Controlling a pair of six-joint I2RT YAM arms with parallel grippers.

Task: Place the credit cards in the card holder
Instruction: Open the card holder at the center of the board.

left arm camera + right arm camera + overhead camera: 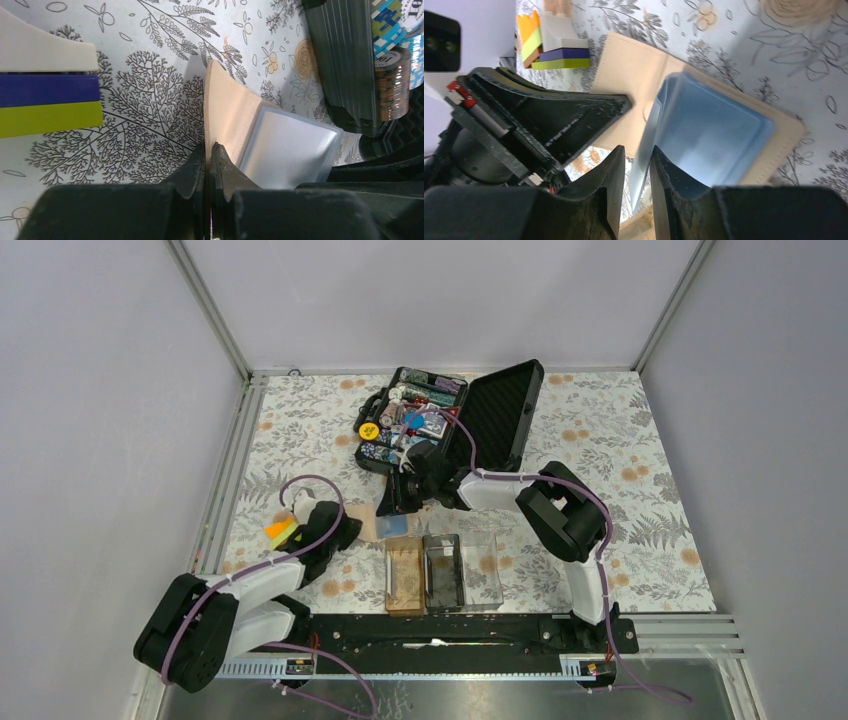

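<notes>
While the left gripper [208, 150] clamps the tan wallet [227, 110] steady, the right gripper [638, 152] pinches its bluish plastic sleeve, apparently to turn it.

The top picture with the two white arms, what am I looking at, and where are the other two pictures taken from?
Those are two robot arms bolted at the near edge of a flowered table, each ending in a two-finger gripper. The top picture looks down from above. The other two come from a camera on each wrist, so the dark shapes there are that gripper's own fingers. On the table lie three separate trays, an open black case with poker chips, coloured blocks and a tan wallet. The left gripper is shut on the wallet's edge. The right gripper seems to pinch the raised edge of a pale blue plastic sleeve on the wallet.
</notes>
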